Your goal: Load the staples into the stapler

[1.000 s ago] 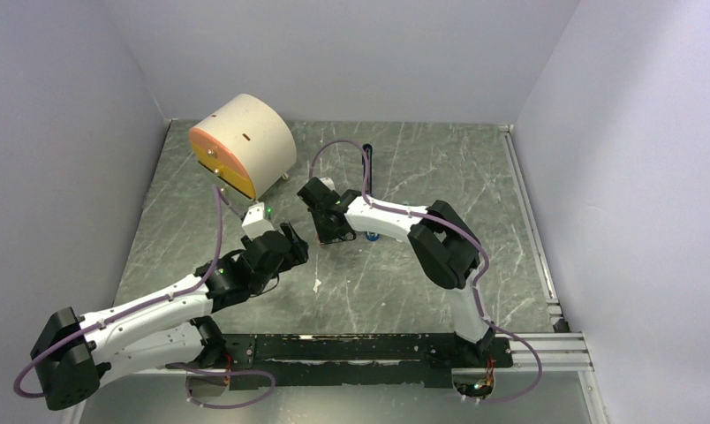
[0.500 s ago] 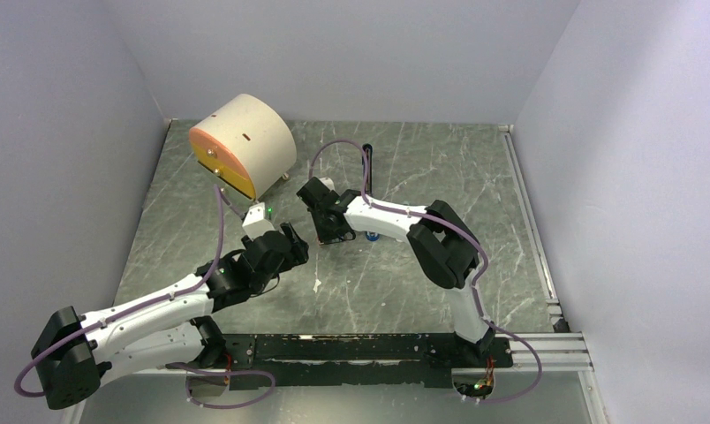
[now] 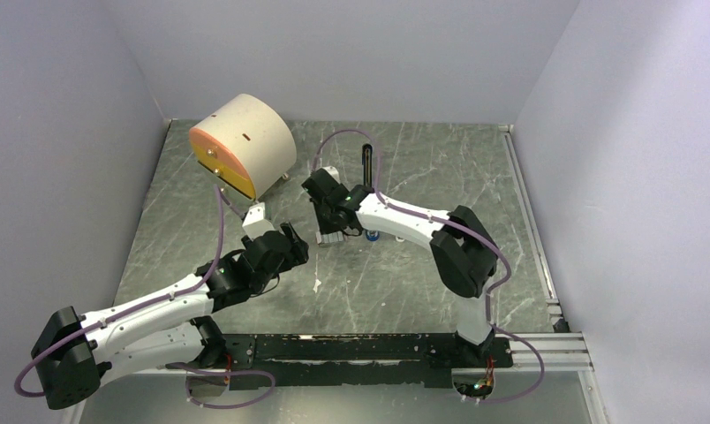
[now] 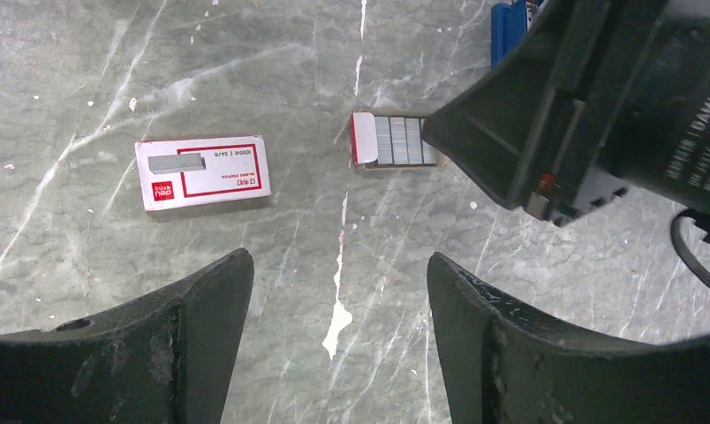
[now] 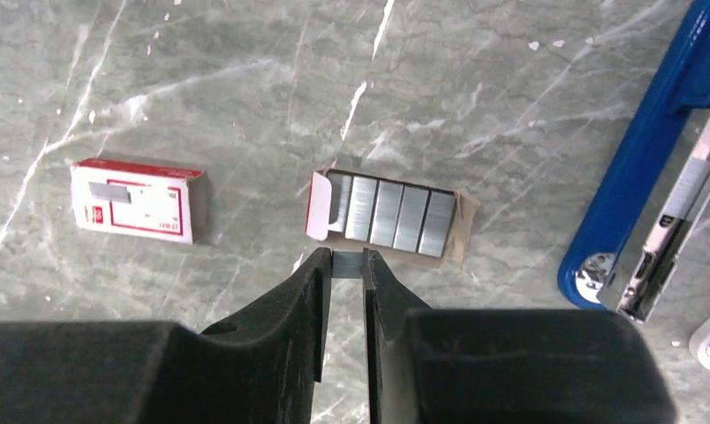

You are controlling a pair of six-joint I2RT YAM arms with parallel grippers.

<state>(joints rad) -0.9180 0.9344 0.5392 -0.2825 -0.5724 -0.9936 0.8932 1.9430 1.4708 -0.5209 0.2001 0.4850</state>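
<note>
While your right gripper point(image 5: 345, 258) has its jaws drawn almost together, you see a short grey strip point(image 5: 345, 265) nipped between the tips. It is the same colour as the staples and looks like one strip of them. Just beyond the tips, the staples point(image 5: 391, 219) lie as a row of silvery strips in their opened cardboard tray point(image 5: 466, 225), flat on the marbled table point(image 5: 475, 79). To the tray's left, apart from it, lies the little red-and-white box point(image 5: 138, 201). To the tray's right you find the stapler point(image 5: 645, 159), its blue body swung away from the metal magazine beside it. Your left gripper point(image 4: 338, 261) hangs with its jaws spread wide and nothing between them, above bare table near the box and the tray. From overhead, both grippers sit close together mid-table, and a cream drum point(image 3: 243, 155) with an orange face sits toward the far left corner.
</note>
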